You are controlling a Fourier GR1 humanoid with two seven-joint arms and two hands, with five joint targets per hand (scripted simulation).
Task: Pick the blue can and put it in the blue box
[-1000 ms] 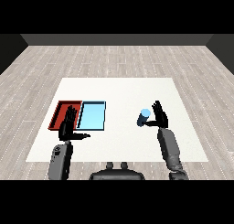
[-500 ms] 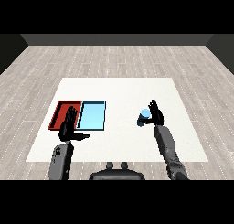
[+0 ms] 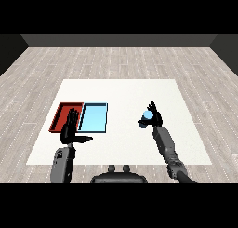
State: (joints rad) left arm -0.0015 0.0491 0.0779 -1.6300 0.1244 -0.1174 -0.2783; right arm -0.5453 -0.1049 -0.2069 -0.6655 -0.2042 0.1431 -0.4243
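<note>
A: Left hand [image 3: 70, 128]?
B: Open. Fingers straight and pointing up, thumb stuck out sideways to the right. Holds nothing. It sits at the near edge of the two trays, overlapping the near right corner of the red tray [image 3: 61, 115] in view. Can't tell if it touches the tray or hangs above it.

A: Trays?
B: Red tray on the left, blue tray [image 3: 94, 117] just right of it, sides touching. Both lie flat on the table [image 3: 121, 90], left of centre. Nothing visible inside either one.

A: Can?
B: Blue can [image 3: 148, 115] is right of centre, well apart from the blue tray. Bare table between them, nothing in the way.

A: Right hand [image 3: 153, 118]?
B: At the can. Fingers reach up behind and to the right of it, thumb comes in low on the left, so the hand curls round the can. Only the can's top and part of its side show; the rest is hidden by the hand.

A: Can on the table or lifted?
B: Can't tell from this view.

A: Forearms?
B: Left one stands near the table's front edge. Right one angles in from lower right to the can.
</note>
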